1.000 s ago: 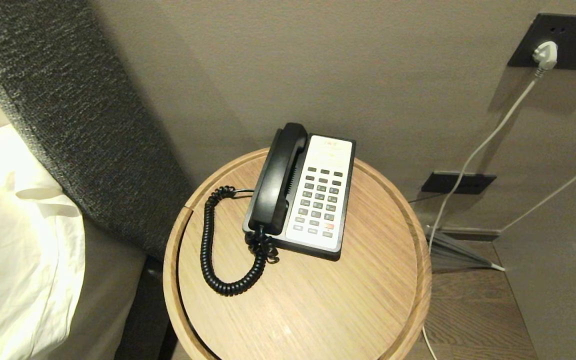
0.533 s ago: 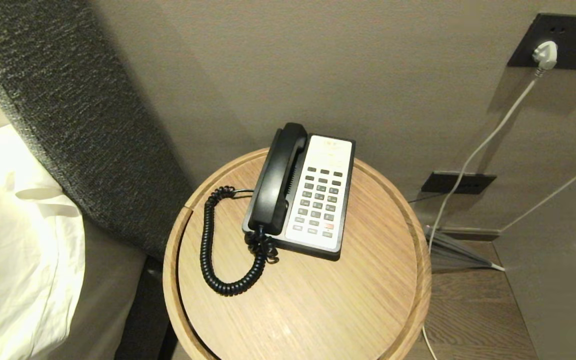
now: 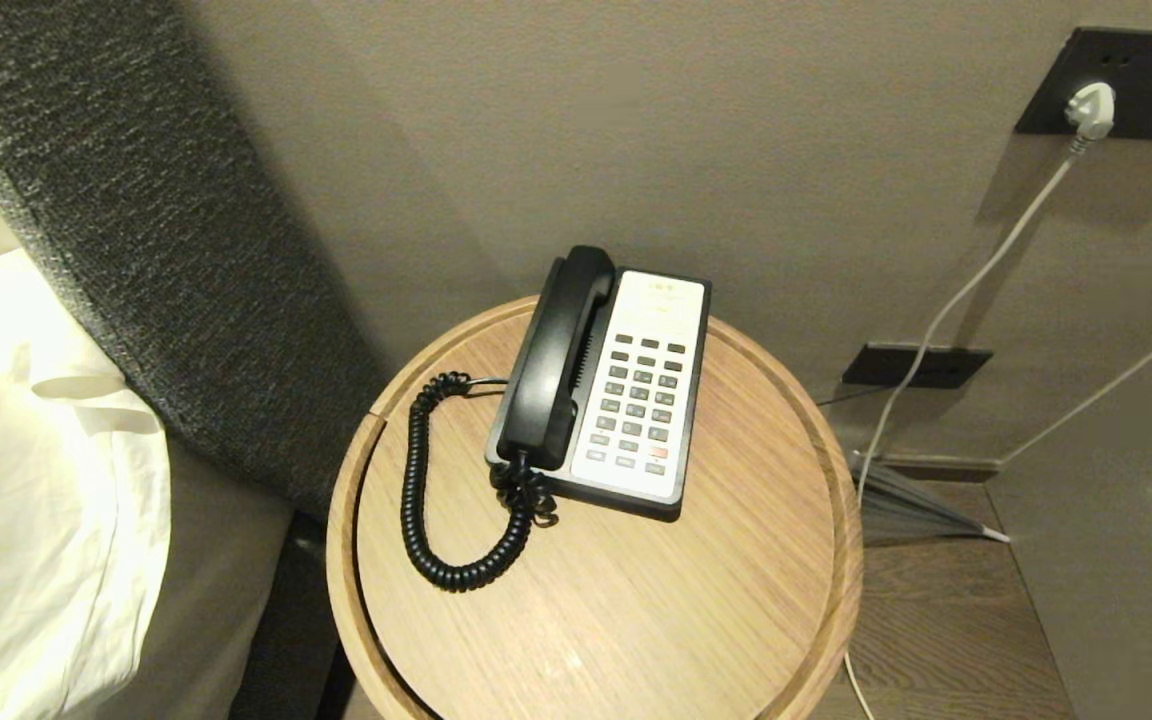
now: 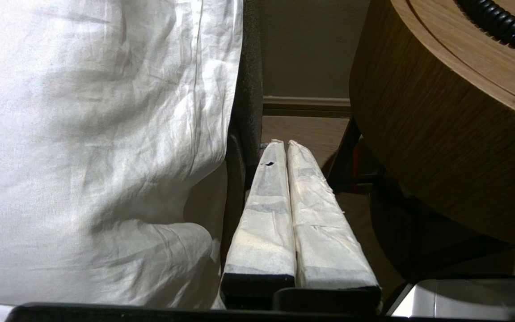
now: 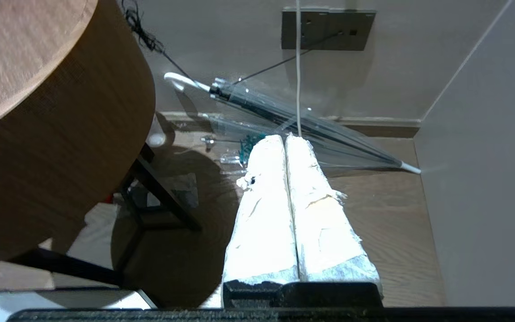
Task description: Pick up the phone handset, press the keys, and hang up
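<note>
Black handset (image 3: 556,360) sits cradled on the phone (image 3: 641,390), coiled cord (image 3: 426,480) looping over the round wood table (image 3: 636,600). Left gripper (image 4: 283,144) and right gripper (image 5: 284,137) both pinched together, empty, up in the air on either side of the table.

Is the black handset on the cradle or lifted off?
On: the long black plastic handset lies along the black-and-white phone base.

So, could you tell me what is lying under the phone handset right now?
The phone handset rests on the left side of the phone base, on the round wooden table. The cradle beneath it is covered, so its details cannot be seen.
</note>
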Robot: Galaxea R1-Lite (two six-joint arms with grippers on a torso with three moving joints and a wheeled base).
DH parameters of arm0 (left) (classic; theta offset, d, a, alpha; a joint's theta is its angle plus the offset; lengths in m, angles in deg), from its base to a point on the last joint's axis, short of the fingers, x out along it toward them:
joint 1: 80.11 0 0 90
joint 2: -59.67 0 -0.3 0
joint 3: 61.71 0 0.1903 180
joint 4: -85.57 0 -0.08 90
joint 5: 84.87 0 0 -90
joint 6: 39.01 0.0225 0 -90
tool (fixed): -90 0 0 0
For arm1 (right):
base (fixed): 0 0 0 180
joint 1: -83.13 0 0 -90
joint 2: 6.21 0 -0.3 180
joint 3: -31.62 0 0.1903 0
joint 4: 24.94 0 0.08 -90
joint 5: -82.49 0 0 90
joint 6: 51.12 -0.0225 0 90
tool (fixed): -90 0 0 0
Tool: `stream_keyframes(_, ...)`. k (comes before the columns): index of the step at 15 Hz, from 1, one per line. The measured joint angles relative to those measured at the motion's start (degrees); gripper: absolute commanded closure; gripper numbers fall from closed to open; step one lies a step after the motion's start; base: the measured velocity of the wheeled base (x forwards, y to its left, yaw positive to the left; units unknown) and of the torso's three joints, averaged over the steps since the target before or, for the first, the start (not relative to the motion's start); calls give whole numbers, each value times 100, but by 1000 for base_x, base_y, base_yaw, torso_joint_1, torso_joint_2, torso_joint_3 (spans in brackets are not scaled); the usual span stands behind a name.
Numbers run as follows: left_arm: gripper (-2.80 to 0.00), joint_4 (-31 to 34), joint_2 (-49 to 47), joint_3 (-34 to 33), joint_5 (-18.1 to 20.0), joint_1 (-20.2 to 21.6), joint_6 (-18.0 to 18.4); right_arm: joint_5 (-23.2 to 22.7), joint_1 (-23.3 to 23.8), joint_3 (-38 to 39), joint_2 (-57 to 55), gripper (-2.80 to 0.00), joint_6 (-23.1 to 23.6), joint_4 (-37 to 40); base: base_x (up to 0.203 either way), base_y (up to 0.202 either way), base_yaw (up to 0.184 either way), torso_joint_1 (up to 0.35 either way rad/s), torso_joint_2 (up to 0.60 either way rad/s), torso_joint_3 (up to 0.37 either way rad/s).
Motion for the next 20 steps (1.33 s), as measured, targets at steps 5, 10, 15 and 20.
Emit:
stream_keyframes(5, 0, 0, 0, 0, -2, 0, -4, 7, 0, 0, 47, 0, -53, -23, 0, 0, 0, 0, 0, 0)
stream_keyframes(10, 0, 0, 0, 0, 0, 0, -3, 7, 0, 0, 51, 0, -51, -26, 0, 0, 0, 0, 0, 0)
stream_keyframes(15, 0, -20, 0, 0, -22, 0, -219, 9, 0, 0, 51, 0, -53, -23, 0, 0, 0, 0, 0, 0)
stream_keyframes(20, 0, -35, 0, 0, -35, 0, -290, 7, 0, 0, 51, 0, -50, -26, 0, 0, 0, 1, 2, 135)
